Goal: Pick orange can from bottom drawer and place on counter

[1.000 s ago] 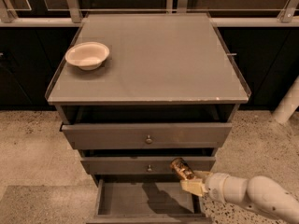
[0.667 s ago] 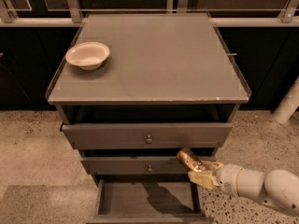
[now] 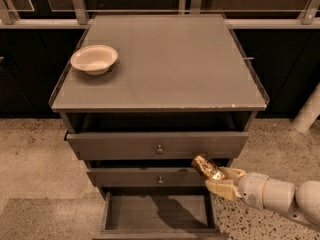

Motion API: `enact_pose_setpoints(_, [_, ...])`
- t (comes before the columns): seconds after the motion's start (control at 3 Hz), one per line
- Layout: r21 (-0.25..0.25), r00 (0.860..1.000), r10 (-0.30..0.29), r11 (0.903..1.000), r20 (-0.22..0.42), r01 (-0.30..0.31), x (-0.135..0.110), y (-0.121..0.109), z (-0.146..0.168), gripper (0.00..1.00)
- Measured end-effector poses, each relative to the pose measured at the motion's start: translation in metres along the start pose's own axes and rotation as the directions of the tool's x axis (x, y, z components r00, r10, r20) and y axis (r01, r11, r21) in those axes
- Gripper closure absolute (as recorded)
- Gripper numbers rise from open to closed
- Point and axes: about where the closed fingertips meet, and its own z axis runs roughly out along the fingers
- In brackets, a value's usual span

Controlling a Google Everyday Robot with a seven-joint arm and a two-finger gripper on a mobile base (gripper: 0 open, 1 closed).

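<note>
My gripper [image 3: 220, 180] comes in from the lower right and is shut on the orange can [image 3: 207, 166], a small shiny gold-orange can held tilted. The can hangs in the air in front of the right end of the middle drawer [image 3: 150, 178], above the bottom drawer [image 3: 158, 215]. The bottom drawer is pulled out, a shallow grey tray with only the arm's shadow in it. The counter [image 3: 175, 64] is the flat grey cabinet top above, well higher than the can.
A cream bowl [image 3: 94, 59] sits on the counter's left rear part. The top drawer [image 3: 158, 145] stands slightly out. Dark cabinets and a metal rail run behind. A white pillar [image 3: 307, 113] stands on the speckled floor at right.
My gripper has risen with the orange can, moving up and slightly right from just over the bottom drawer to the height of the middle drawer front.
</note>
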Motion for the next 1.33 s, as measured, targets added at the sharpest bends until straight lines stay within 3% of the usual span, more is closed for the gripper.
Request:
enact_pose_setpoints(0.33, [0.013,0.997,-0.064,0.9978,-0.03,0.065,-0.033,0.012,-0.023,1.0])
enact_pose_setpoints(0.67, [0.021,0.984,-0.162,0.9863,-0.079,0.164,-0.081,0.034,-0.045,1.0])
enact_pose_setpoints(1.0, [0.038,0.949,-0.279,0.957,-0.146,0.288,-0.142,0.059,-0.068,1.0])
enact_pose_setpoints(1.33, [0.059,0.912,-0.374,0.9197,-0.165,0.388,-0.19,0.08,-0.087,1.0])
